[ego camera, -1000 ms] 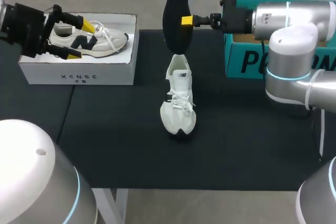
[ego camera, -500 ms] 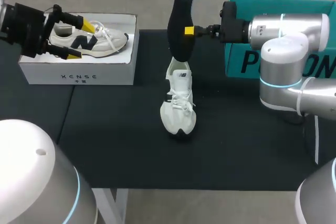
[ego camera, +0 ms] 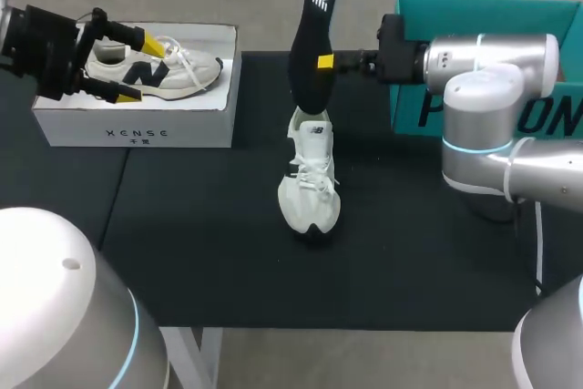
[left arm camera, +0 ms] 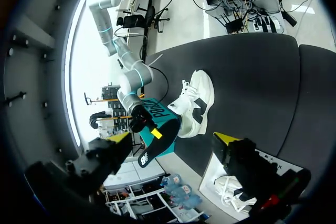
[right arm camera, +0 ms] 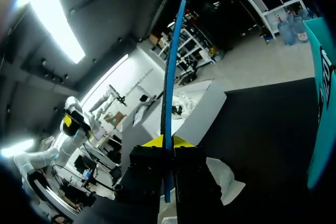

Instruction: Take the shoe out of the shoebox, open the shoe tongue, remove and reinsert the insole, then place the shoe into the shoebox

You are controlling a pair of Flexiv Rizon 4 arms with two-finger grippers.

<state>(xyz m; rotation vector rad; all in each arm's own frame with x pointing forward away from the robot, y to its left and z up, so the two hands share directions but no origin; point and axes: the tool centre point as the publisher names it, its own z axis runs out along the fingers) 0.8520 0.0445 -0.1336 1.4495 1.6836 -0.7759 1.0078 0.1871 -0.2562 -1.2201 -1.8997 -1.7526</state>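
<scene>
Left arm [ego camera: 36,43] comes in at the far left. The left end effector [ego camera: 129,66] points right with its two yellow-tipped fingers spread wide and nothing gripped between them. Right arm [ego camera: 492,56] reaches in level from the far right, wrist aimed left toward the middle. The right end effector [ego camera: 325,62] is pinched tight on the upright insole [ego camera: 312,34], one finger on each face.

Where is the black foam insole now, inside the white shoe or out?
Out: the right gripper holds the black insole upright, its lower end just at the white lace-up shoe's opening.
</scene>
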